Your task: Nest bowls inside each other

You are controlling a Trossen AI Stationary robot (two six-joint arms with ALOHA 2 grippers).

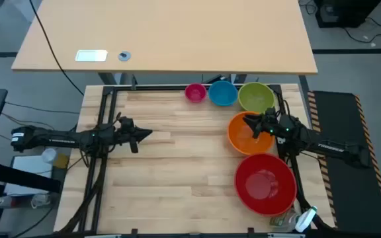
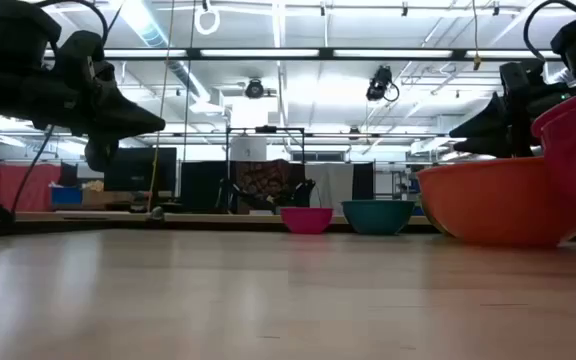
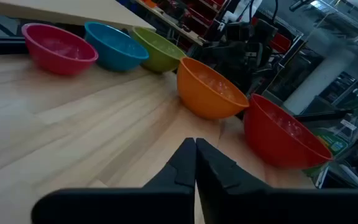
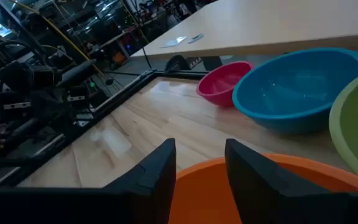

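Five bowls stand on their bases at the table's right side. The pink bowl (image 1: 195, 92), blue bowl (image 1: 222, 93) and green bowl (image 1: 256, 96) form a row along the far edge. The orange bowl (image 1: 250, 134) stands nearer, and the red bowl (image 1: 264, 183) nearest. My right gripper (image 1: 249, 121) hovers open just above the orange bowl (image 4: 291, 186), over its far-left part, and the low view shows it clear of the rim (image 2: 438, 170). My left gripper (image 1: 147, 134) is shut and empty above the table's left half, pointing toward the bowls (image 3: 195, 144).
A light desk (image 1: 177, 39) lies beyond the far edge, holding a white card (image 1: 91, 55). Black frame rails (image 1: 104, 112) run along the table's sides. Small clutter (image 1: 296, 219) sits by the red bowl's near side. Bare wood (image 1: 177, 165) spans the middle and the near left.
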